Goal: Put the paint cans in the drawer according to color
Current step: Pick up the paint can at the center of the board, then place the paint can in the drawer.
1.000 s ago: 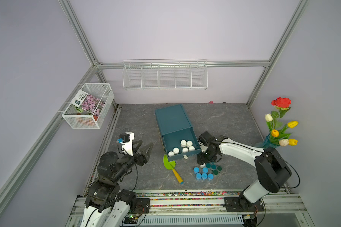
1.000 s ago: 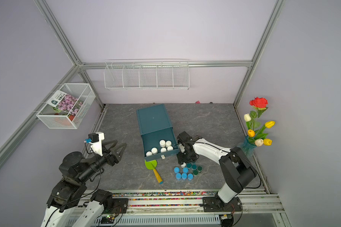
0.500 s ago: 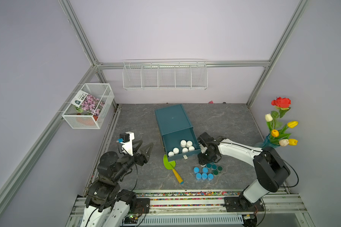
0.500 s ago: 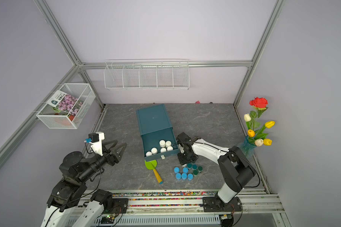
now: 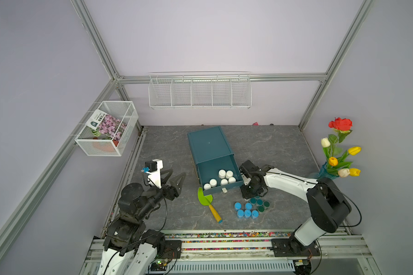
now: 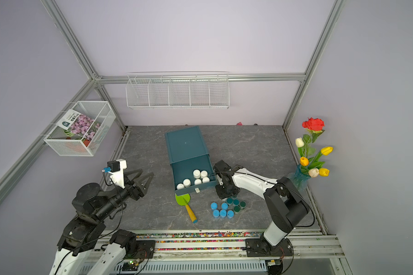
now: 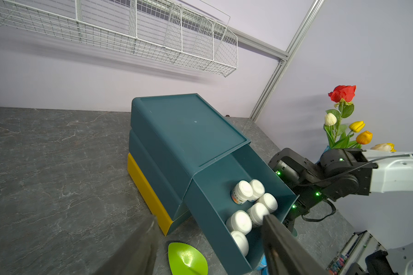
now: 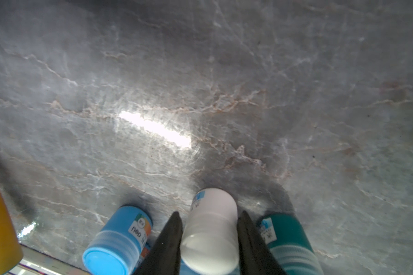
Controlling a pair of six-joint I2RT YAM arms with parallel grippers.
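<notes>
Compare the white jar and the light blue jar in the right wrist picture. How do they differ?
The white jar has a white lid; the light blue jar has a blue one. The white jar sits between the fingers of the right end effector; the light blue jar stands free beside them. Both are round, lidded and upright on the table.

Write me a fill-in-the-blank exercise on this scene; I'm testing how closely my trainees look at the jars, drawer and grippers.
1. The open drawer holds ___ white jars.
2. The paint jar between the fingers of the right gripper is ___ in colour.
3. The trowel has a green blade and a ___ handle.
4. The left gripper is open and holds ___.

Missing words: six; white; yellow; nothing
</notes>
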